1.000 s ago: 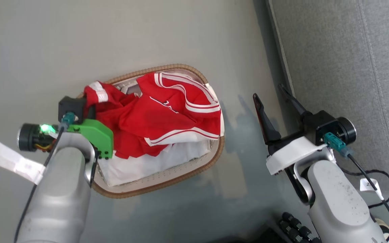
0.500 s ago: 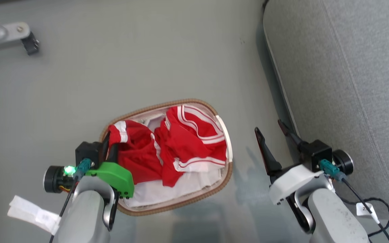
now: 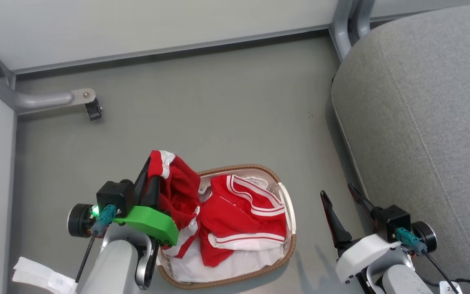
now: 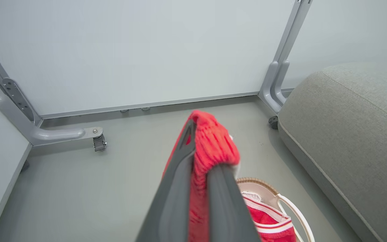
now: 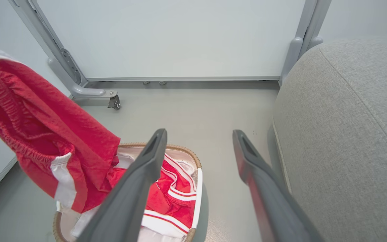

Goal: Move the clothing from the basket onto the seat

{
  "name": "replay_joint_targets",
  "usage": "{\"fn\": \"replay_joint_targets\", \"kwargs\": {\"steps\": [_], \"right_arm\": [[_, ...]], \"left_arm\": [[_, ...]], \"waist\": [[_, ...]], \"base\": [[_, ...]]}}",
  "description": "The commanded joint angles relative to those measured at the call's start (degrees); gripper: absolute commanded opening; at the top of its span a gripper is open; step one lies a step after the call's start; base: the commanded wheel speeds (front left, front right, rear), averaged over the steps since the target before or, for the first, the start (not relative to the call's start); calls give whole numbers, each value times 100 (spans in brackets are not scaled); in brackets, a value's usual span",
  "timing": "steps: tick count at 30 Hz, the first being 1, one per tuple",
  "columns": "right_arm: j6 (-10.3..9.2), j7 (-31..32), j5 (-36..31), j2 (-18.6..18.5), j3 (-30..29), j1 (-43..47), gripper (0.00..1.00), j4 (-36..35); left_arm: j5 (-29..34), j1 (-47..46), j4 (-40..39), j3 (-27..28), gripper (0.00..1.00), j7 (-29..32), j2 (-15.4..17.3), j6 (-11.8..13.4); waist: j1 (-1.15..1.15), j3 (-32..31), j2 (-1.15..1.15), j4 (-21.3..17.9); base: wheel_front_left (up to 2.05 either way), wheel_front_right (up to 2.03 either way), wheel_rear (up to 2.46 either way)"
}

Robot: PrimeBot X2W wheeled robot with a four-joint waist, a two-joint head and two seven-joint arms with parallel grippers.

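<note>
My left gripper (image 3: pixel 150 173) is shut on one piece of red clothing (image 3: pixel 178 192) with white trim. It holds the piece up over the left end of the basket (image 3: pixel 259 275), and the lower part hangs down into it. In the left wrist view the red cloth (image 4: pixel 213 148) is pinched between the two fingers. A second red garment (image 3: pixel 247 212) lies in the basket. My right gripper (image 3: pixel 337 191) stands open and holds nothing, between the basket and the grey seat (image 3: pixel 422 122). The right wrist view shows the hanging garment (image 5: pixel 45 134) left of the open right gripper (image 5: pixel 199 133).
A white sheet (image 3: pixel 227 267) lines the basket. A grey metal frame foot with a caster (image 3: pixel 90 108) juts out at the left, and a frame post (image 3: pixel 349 24) stands by the seat's far corner. White wall panels close the back and left. Grey floor lies between.
The head camera has shifted, so the whole view has moved. My left gripper has lifted the red garment up from the basket. The right gripper stays open.
</note>
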Motion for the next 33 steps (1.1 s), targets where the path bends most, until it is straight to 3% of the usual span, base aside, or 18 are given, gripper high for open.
{"fn": "replay_joint_targets", "kwargs": {"steps": [1, 14, 33], "right_arm": [[-4, -27, 27, -26, -22, 129, 100, -16], [-4, -27, 107, -26, -62, 405, 100, -103], [-4, -27, 123, -23, 250, 388, 100, -208]], "left_arm": [[-43, -8, -117, -52, 0, 1, 4, -38], [-347, -762, -848, -792, 0, 2, 9, -87], [-995, -1507, -1271, -1630, 0, 2, 9, 317]], "waist": [[0, -405, 0, 179], [0, -727, 0, 111], [0, -904, 0, 113]], "base": [[0, 0, 0], [0, 0, 0], [0, 0, 0]]}}
